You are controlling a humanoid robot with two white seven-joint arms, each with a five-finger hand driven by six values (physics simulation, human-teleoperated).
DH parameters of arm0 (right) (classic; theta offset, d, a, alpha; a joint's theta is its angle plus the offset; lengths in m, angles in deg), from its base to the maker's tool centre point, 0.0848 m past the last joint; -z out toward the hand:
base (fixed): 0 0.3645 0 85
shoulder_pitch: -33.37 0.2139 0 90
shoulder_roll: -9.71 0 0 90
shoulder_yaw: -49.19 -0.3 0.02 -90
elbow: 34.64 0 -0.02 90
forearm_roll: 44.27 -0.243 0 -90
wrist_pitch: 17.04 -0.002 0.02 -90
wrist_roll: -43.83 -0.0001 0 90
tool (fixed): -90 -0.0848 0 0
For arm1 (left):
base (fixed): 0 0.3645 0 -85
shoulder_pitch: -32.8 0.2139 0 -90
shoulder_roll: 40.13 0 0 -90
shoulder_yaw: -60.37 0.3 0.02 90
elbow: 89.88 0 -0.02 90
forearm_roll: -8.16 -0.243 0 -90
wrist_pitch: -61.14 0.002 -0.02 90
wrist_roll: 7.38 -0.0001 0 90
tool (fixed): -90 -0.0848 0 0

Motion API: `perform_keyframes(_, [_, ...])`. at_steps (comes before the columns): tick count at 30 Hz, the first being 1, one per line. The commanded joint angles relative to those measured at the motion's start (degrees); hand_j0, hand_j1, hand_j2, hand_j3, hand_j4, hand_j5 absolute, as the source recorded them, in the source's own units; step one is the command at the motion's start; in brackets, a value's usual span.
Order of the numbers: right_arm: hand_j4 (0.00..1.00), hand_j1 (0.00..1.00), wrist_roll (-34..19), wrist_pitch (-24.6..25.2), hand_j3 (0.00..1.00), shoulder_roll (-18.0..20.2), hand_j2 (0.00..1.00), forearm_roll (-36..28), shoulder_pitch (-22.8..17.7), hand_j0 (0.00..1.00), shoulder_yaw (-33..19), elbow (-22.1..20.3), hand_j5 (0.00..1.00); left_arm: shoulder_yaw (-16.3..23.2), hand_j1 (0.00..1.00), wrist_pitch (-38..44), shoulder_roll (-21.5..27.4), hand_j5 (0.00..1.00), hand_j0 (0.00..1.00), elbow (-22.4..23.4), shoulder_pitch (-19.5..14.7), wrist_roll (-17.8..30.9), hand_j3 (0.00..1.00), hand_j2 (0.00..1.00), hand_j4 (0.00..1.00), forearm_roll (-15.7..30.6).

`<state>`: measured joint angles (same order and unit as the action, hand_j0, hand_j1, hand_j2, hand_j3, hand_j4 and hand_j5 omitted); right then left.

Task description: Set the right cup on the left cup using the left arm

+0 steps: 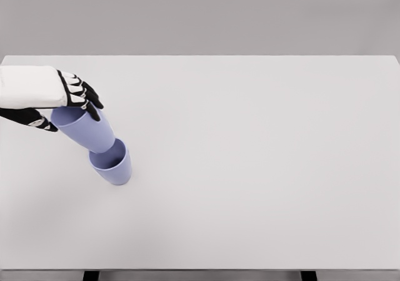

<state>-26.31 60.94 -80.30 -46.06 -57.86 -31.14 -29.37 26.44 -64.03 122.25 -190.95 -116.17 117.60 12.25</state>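
Both cups are the same plain periwinkle blue, unpatterned: the upper cup (84, 129) and the lower cup (112, 163), whose inside reads slightly darker than its outer wall. Left hand (59, 100): white shell over the back and forearm, black fingers (87, 97) with white segment plates. Worktop (250, 162) uniform pale grey-white, black supports at its lower edge; backdrop flat mid-grey.

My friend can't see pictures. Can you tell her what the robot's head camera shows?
The left hand holds a tilted blue cup, its bottom dipping into a second blue cup standing on a white table. The right arm is out of view.
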Motion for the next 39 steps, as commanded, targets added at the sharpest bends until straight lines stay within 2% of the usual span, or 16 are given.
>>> perform_keyframes(1, [1.0,1.0,0.0,0.0,1.0,0.0,1.0,-0.1,0.0,1.0,0.0,0.0,1.0,-0.1,0.71,0.2,0.3,0.71,0.71,0.0,0.0,0.0,0.71,0.71,0.71,0.8])
perform_keyframes(39, [1.0,1.0,0.0,0.0,1.0,0.0,1.0,-0.1,0.0,1.0,0.0,0.0,1.0,0.0,0.71,0.2,1.0,0.71,0.71,0.0,2.0,0.0,0.71,0.71,0.71,1.4])
